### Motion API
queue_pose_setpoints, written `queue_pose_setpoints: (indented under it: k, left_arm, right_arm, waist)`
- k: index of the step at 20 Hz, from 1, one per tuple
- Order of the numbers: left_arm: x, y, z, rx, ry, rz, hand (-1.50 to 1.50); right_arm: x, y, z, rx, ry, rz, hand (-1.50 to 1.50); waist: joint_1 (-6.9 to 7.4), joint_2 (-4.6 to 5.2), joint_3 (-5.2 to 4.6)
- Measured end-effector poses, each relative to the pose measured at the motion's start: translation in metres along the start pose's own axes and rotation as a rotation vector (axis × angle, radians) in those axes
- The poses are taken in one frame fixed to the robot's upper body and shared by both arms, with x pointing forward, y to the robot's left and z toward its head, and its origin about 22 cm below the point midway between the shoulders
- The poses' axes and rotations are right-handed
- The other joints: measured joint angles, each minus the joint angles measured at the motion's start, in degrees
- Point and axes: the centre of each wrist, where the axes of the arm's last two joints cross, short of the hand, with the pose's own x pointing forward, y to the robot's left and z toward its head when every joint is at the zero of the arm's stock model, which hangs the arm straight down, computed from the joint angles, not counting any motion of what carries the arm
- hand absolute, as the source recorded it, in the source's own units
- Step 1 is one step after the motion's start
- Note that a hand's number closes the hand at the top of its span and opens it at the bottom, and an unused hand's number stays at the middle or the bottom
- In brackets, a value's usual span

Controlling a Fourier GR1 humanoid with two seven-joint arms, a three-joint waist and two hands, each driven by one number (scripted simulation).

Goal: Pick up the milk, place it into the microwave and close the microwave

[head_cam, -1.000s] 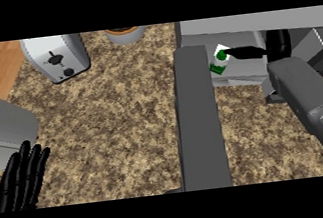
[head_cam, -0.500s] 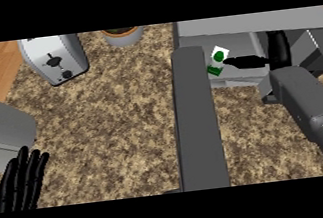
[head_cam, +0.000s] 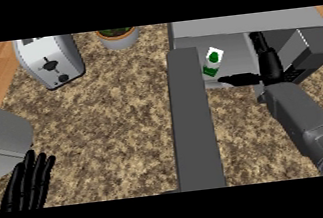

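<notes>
Since a second ago, your right hand (head_cam: 260, 72) has set the milk (head_cam: 212, 62) down, and the carton now stands upright inside the open microwave (head_cam: 244, 23). The right forearm has drawn back toward you and reaches into the opening from the lower right.

The milk is a small white carton with green marks. It sits on the microwave floor, near the left side of the cavity, just beyond the door's hinge edge. Your right hand is beside it on the right. The thumb points left toward the carton's base and the fingers stretch straight back into the cavity, so the hand looks opened out and no longer wrapped round the carton. Whether the thumb tip touches the carton cannot be told.

The microwave door (head_cam: 194, 122) stands swung fully open, a long grey slab running from the microwave toward you across the speckled counter (head_cam: 114, 121).

Your left hand (head_cam: 29, 181) rests open at the lower left edge, fingers up.

A toaster (head_cam: 51, 60) and a potted plant (head_cam: 117, 36) sit at the back left, well apart from the work.

Picking up and placing appear done. What is left, by this view: draw the right hand out and swing the door shut.
</notes>
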Motion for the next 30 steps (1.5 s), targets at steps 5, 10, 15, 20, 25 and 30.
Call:
queue_pose_setpoints:
  k: [5, 10, 15, 20, 25, 30]
  left_arm:
    - [-0.002, -0.005, 0.000, 0.003, 0.004, 0.008, -1.50]
    - [-0.006, -0.002, 0.004, 0.009, 0.018, 0.002, -1.50]
    - [-0.009, -0.005, 0.000, -0.048, 0.025, 0.028, -1.50]
    - [-0.012, -0.009, -0.004, -0.168, 0.044, 0.072, -1.50]
    - [-0.021, -0.019, -0.018, -0.271, 0.054, 0.040, 1.50]
    - [-0.031, -0.028, -0.034, -0.318, 0.058, 0.041, 1.50]
  right_arm:
    - [-0.017, 0.004, 0.024, 0.031, 0.043, -0.032, -1.50]
    - [-0.040, 0.010, 0.064, 0.051, 0.088, -0.103, -1.50]
    - [-0.061, 0.011, 0.107, 0.037, 0.145, -0.184, -1.50]
    - [-0.076, 0.005, 0.147, 0.049, 0.167, -0.252, -1.50]
    - [-0.086, -0.001, 0.187, 0.066, 0.180, -0.322, -1.50]
    - [-0.087, -0.012, 0.216, 0.058, 0.163, -0.337, -1.50]
  waist:
    - [-0.01, -0.24, -0.09]
    - [-0.83, -0.29, 0.17]
    - [-1.64, -0.01, 0.46]
    - [-2.08, 0.07, 0.54]
    - [-2.47, 0.06, 0.54]
    - [-2.57, -0.05, 0.45]
